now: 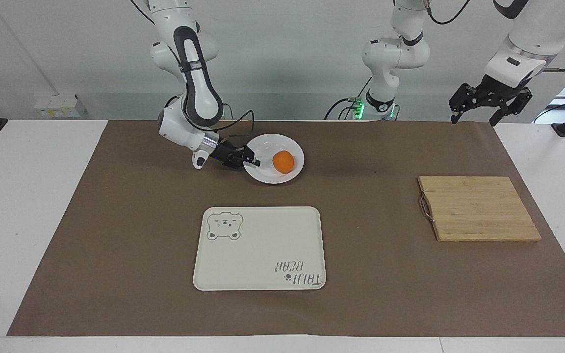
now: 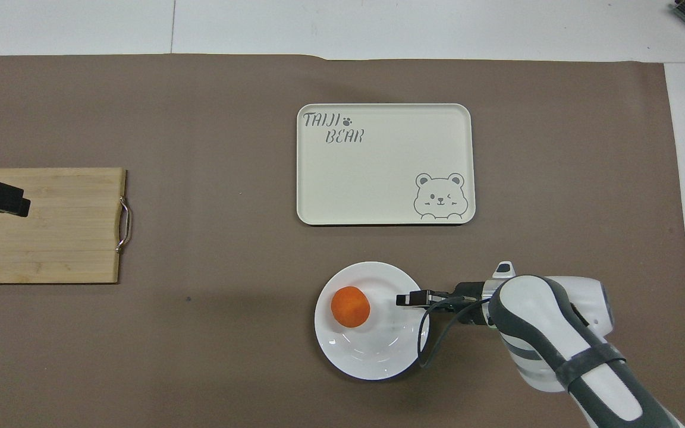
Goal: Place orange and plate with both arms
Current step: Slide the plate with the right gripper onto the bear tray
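Orange (image 1: 283, 162) on plate (image 1: 269, 177), rim in right gripper (image 1: 251, 160).
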Motion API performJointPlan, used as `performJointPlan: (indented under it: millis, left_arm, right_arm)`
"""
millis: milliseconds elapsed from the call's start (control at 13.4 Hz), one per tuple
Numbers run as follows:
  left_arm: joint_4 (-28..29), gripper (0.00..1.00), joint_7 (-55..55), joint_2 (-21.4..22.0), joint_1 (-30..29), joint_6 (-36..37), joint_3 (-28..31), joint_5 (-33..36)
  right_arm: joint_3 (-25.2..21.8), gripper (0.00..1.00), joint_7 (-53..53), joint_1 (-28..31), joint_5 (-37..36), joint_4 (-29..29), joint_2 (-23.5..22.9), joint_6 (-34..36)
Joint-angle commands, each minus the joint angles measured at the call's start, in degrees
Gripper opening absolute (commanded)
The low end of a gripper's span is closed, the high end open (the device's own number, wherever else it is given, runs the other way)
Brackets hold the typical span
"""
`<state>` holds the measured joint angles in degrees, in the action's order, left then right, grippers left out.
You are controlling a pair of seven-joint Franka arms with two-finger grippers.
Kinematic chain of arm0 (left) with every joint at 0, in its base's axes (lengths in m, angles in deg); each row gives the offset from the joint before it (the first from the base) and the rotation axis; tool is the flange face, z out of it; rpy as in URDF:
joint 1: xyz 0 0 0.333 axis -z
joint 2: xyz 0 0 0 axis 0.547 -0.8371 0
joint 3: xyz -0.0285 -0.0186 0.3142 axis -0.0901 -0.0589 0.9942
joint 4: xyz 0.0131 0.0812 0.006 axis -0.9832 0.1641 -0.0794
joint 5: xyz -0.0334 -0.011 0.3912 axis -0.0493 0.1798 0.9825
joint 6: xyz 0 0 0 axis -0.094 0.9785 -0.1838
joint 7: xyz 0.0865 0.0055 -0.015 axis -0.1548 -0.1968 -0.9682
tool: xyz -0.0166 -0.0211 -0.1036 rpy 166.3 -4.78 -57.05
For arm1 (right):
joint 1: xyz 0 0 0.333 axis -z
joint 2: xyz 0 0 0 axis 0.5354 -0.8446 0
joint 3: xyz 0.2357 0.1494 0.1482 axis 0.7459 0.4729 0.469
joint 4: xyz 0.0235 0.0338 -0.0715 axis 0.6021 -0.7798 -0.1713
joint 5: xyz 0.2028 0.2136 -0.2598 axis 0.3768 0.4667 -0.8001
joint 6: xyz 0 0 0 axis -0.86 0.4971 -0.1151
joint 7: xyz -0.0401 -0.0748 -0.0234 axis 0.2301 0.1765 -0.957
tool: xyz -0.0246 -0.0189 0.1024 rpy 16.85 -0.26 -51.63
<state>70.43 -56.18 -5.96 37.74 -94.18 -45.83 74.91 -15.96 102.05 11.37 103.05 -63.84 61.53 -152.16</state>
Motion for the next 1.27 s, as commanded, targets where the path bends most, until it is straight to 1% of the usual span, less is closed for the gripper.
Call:
performJointPlan:
  millis: [0,149,224,448,970,1044,1119,1193]
  left_arm:
    - [2.13,1.0,-0.56,1.72,-0.71,-1.01,-0.65,0.88]
    - [2.13,1.0,-0.47,1.72,-0.71,-0.92,-0.65,0.88]
    - [2.13,1.0,-0.56,1.72,-0.71,-1.01,-0.65,0.88]
    - [2.13,1.0,-0.56,1.72,-0.71,-1.01,-0.65,0.88]
    - [2.13,1.0,-0.56,1.72,-0.71,-1.01,-0.65,0.88]
    - [2.13,1.0,-0.56,1.72,-0.8,-1.01,-0.65,0.88]
    - [2.13,1.0,-0.47,1.72,-0.71,-1.01,-0.65,0.88]
    - [2.13,1.0,-0.47,1.72,-0.71,-1.01,-0.65,0.88]
  right_arm:
    - [0.03,0.0,0.89,-0.27,1.34,-0.91,0.86,-0.83]
    - [0.03,0.0,2.47,-0.27,1.08,-0.2,0.51,-0.83]
    - [0.03,0.0,5.18,-0.27,1.08,0.58,0.24,-0.83]
    - [0.03,0.0,9.94,-0.18,1.16,3.92,-1.42,-0.65]
    - [-0.32,0.0,10.3,0.69,0.9,9.99,-0.64,0.84]
    - [-0.58,0.0,10.39,1.39,0.2,10.6,-0.38,2.32]
    - [-0.5,0.0,10.56,3.4,-0.93,11.83,-0.63,3.82]
    - [-0.41,0.0,10.57,4.64,-2.34,13.58,-1.51,4.27]
